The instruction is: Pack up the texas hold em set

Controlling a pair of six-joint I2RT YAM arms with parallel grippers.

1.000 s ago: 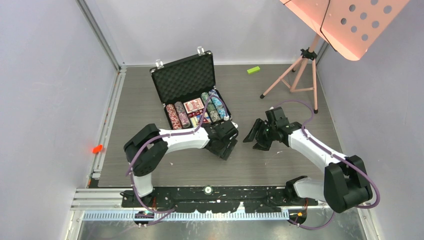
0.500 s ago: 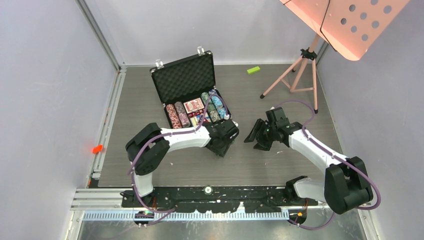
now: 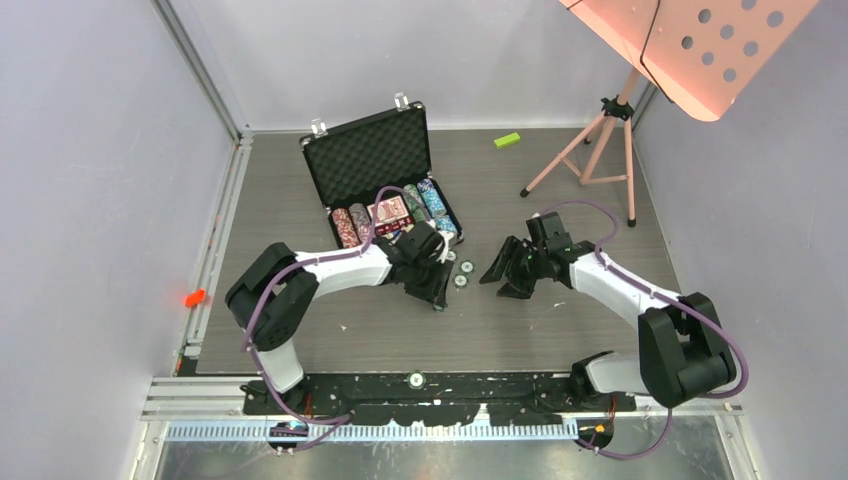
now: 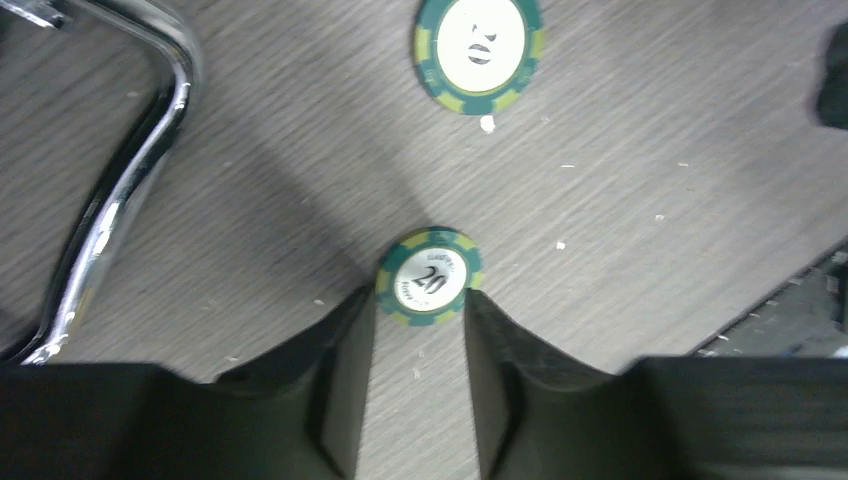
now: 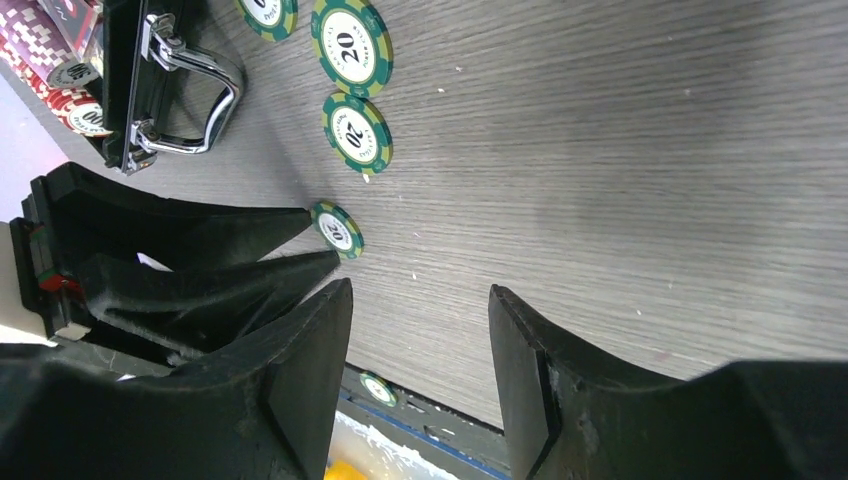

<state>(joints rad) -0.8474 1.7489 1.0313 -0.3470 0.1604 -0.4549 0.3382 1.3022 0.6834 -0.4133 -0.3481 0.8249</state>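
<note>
Five loose green chips (image 5: 351,47), one open briefcase (image 3: 370,160), one green block (image 3: 507,140), one pink tripod stand (image 3: 601,140)

Bright, even; soft shadows (L-wrist cam blurry).

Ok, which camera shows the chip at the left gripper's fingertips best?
Left wrist: the green chip sits centred between the left gripper fingertips, number readable. Right wrist shows it small and oblique; in top external I cannot pick it out beside the arm.
</note>
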